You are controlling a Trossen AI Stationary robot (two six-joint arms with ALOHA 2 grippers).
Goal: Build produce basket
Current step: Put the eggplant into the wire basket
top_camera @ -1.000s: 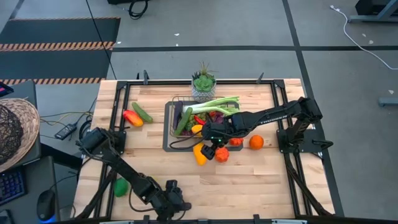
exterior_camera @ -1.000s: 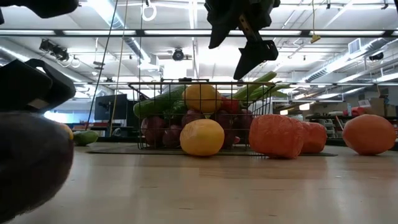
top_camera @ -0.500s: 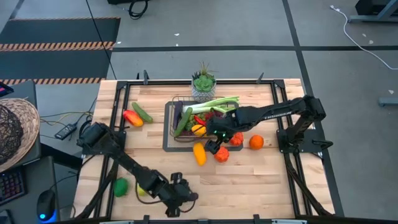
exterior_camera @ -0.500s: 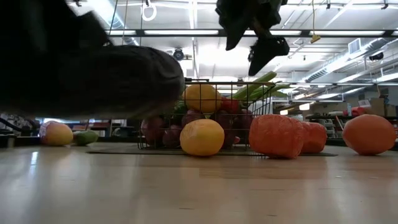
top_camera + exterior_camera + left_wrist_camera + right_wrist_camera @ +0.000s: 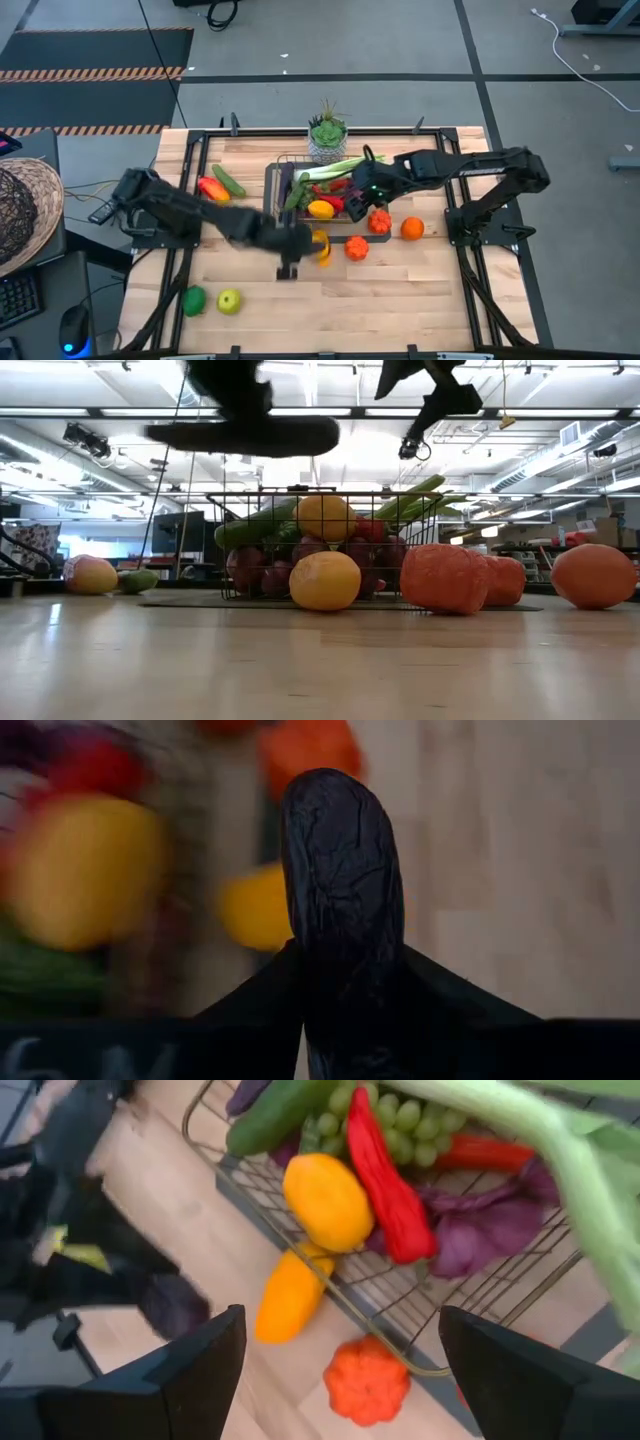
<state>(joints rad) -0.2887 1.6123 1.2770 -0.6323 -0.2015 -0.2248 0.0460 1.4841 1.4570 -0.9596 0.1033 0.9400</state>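
Since the earlier frame, the left arm had swung from the table's front edge toward its middle, and the right arm had lifted off the loose orange pieces and drawn back over the basket.

The left gripper (image 5: 290, 248) was clenched on a dark purple, wrinkled toy aubergine (image 5: 340, 890), which poked forward between its fingers. It hung above the boards just in front of the rectangular dark wire basket (image 5: 278, 175), beside a yellow toy pepper (image 5: 321, 247) lying on the table. The right gripper (image 5: 340, 1320) stood released, fingers spread wide with nothing between them, above the basket's right-hand side.

The basket sat on a dark mat in the middle of the table, already heaped with a pale green leek (image 5: 345, 164), a yellow lemon (image 5: 320, 209), a red chili (image 5: 385, 1190), green grapes (image 5: 400, 1125) and purple leaves.

We judged the job over half done. Still outside were two ribbed orange-red pumpkins (image 5: 356, 248), a round orange (image 5: 412, 229), a green piece (image 5: 194, 299) and a yellow-green apple (image 5: 229, 300) near the front-left, and a red-orange pepper (image 5: 212, 188) with a green cucumber (image 5: 228, 180) at the far left. The aubergine itself was not yet in.
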